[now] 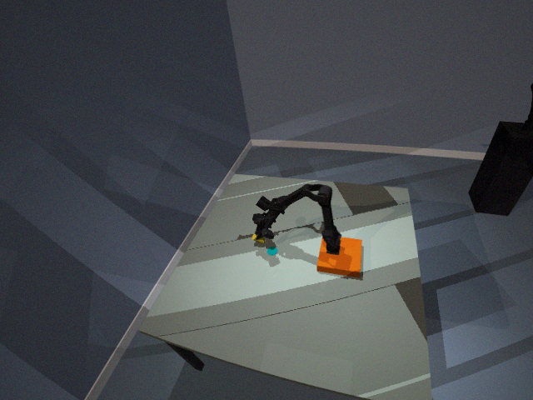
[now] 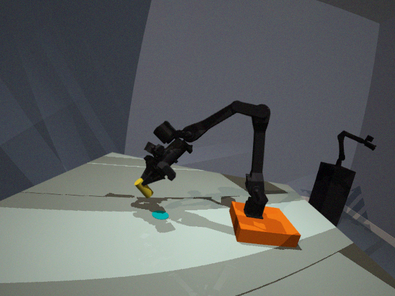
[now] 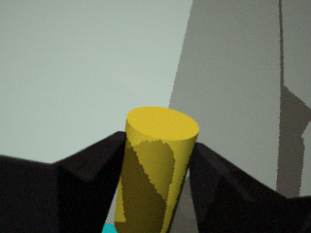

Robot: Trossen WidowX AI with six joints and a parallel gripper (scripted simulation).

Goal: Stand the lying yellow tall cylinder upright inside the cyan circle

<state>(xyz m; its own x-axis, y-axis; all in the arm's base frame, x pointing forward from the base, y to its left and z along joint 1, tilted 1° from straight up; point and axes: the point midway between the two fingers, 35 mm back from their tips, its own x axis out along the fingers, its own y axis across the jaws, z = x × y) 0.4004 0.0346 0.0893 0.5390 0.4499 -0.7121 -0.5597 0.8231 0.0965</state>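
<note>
The yellow tall cylinder (image 2: 145, 189) (image 3: 151, 180) is held in the air, tilted. In the exterior view its upper end leans left and its lower end points down to the right. My gripper (image 2: 142, 184) (image 3: 158, 146) is shut on it near its upper end, with one finger on each side in the wrist view. The cyan circle (image 1: 271, 251) (image 2: 160, 214) lies flat on the table, below and to the right of the cylinder in the exterior view. A small part of the circle (image 3: 109, 228) shows at the bottom edge of the wrist view.
The arm stands on an orange block (image 1: 349, 258) (image 2: 268, 237) to the right of the circle. The table (image 1: 266, 310) (image 2: 95, 248) carries shadows and light bands. A dark pedestal (image 1: 501, 172) (image 2: 331, 187) with another small arm stands beyond the table.
</note>
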